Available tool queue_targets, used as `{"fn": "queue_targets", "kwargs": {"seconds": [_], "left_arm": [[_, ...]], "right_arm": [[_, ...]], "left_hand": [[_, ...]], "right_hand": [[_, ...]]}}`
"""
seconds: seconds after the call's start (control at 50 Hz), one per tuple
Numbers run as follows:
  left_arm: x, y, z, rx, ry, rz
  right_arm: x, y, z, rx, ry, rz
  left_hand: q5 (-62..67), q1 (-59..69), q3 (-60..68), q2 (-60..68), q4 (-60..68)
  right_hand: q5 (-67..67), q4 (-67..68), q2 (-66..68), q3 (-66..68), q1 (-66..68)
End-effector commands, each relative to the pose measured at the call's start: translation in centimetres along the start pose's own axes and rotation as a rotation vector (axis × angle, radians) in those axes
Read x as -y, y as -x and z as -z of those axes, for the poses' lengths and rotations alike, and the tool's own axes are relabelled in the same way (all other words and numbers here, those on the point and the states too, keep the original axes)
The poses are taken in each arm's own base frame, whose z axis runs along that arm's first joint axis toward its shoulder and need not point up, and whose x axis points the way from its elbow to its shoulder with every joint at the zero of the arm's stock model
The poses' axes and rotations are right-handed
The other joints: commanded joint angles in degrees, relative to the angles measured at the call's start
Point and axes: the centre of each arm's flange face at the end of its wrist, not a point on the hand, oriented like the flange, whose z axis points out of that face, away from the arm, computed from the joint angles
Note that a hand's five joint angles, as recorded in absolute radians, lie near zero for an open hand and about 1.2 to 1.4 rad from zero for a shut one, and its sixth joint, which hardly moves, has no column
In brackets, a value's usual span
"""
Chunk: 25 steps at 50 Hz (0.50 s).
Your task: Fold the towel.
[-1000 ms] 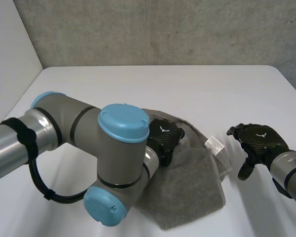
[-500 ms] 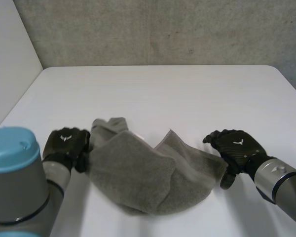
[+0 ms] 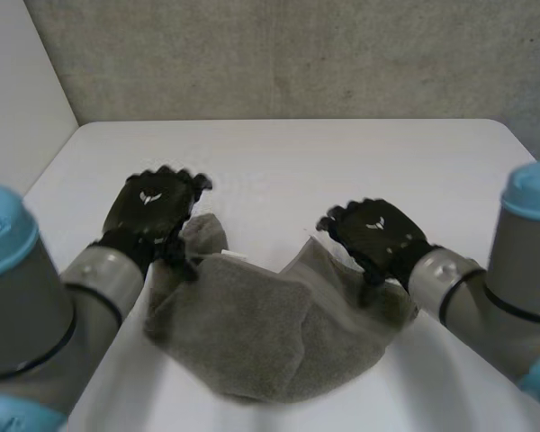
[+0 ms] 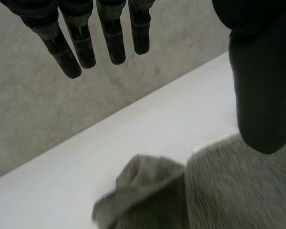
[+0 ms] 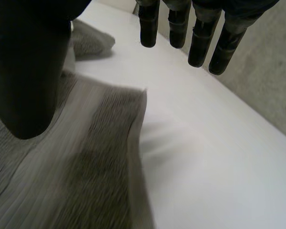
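light: soft, even | table (image 3: pixel 342 153): bright, matte | towel (image 3: pixel 252 333): faint shadow along its near edge

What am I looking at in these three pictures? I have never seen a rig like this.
This is a two-armed robot working at a white table. The head view looks down from a camera behind and between its arms. The other two pictures come from a camera on each wrist, looking along that hand's palm. A rumpled grey towel lies on the table. The left robot hand is at the towel's bunched far-left corner, and the right robot hand is over its far-right part. In the wrist views both have straight fingers and hold nothing.
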Motion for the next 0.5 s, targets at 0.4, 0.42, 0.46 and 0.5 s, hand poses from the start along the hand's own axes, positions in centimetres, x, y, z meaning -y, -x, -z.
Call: {"fn": "queue_targets", "kwargs": {"seconds": [0.4,0.42,0.46,0.5], "left_arm": [[-6.1,-2.0,-6.0,-0.185,0.305,-0.213],[-6.1,-2.0,-6.0,-0.185,0.305,-0.213],[-5.7,-2.0,-6.0,-0.183,0.292,-0.231],[-4.6,-1.7,-6.3,-0.168,0.256,-0.241]], "right_arm": [[-1.9,3.3,-8.7,0.160,0.095,0.207],[-1.7,3.3,-8.7,0.158,0.088,0.208],[-1.4,3.3,-8.7,0.154,0.075,0.210],[-1.1,3.1,-8.8,0.147,0.062,0.206]], "left_hand": [[5.36,13.54,13.98,13.41,13.25],[5.46,13.65,14.08,13.51,13.36],[21.11,29.29,29.73,29.16,29.00],[50.91,59.10,59.53,58.96,58.80]], "right_hand": [[36.12,34.62,35.00,35.23,35.80],[49.07,47.57,47.95,48.18,48.75],[62.19,60.69,61.07,61.30,61.87],[66.76,65.26,65.64,65.87,66.44]]}}
